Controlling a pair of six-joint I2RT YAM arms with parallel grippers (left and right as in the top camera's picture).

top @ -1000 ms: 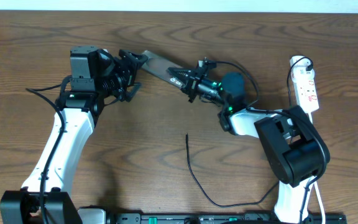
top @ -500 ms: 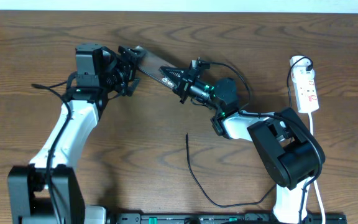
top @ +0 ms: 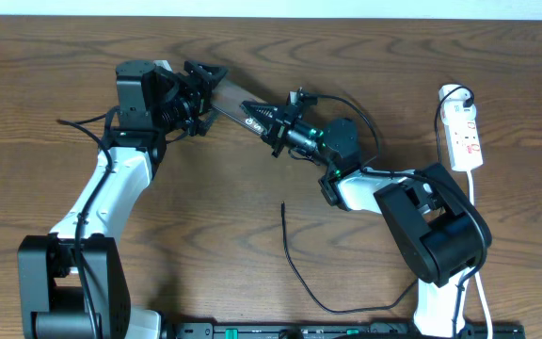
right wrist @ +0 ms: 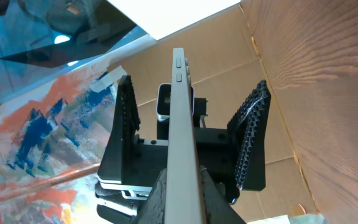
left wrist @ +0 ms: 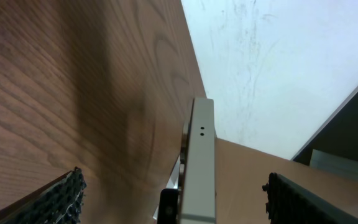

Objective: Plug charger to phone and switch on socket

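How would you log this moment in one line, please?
phone: held flat by right end effector | left end effector: open astride phone's other end | charger: lying unplugged from phone | socket: untouched

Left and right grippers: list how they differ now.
The left gripper has its jaws wide open, straddling one end of the phone without touching it. The right gripper has its jaws shut on the other end. The left reaches in from the left, the right from the right. Both meet at the phone.

The charger is black, the socket white, the phone seemingly grey.
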